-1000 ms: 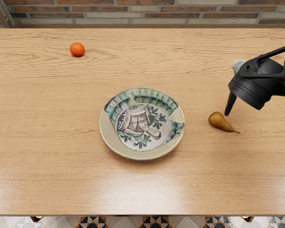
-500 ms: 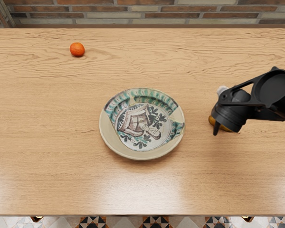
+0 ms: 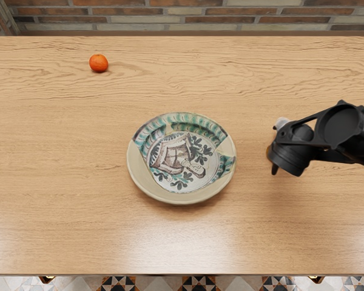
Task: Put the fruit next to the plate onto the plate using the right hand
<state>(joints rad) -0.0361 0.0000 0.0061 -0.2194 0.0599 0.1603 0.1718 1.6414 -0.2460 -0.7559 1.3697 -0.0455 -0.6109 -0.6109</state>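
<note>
Sight of the fruit meant for the plate (image 3: 135, 174) is blocked, I reckon, by the right hand (image 3: 286, 159), low over the worktop (image 3: 60, 200) just right of the plate, grasping or released I cannot tell, an orange (image 3: 98, 63) well apart.

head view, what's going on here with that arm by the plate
The robot's right hand is low over the table just right of the plate, covering the spot where a pear lay a second ago. The pear is now hidden under it, so a grasp can't be confirmed. The plate holds no fruit yet. A small orange sits far off at the back left. The left arm isn't in view.
</note>
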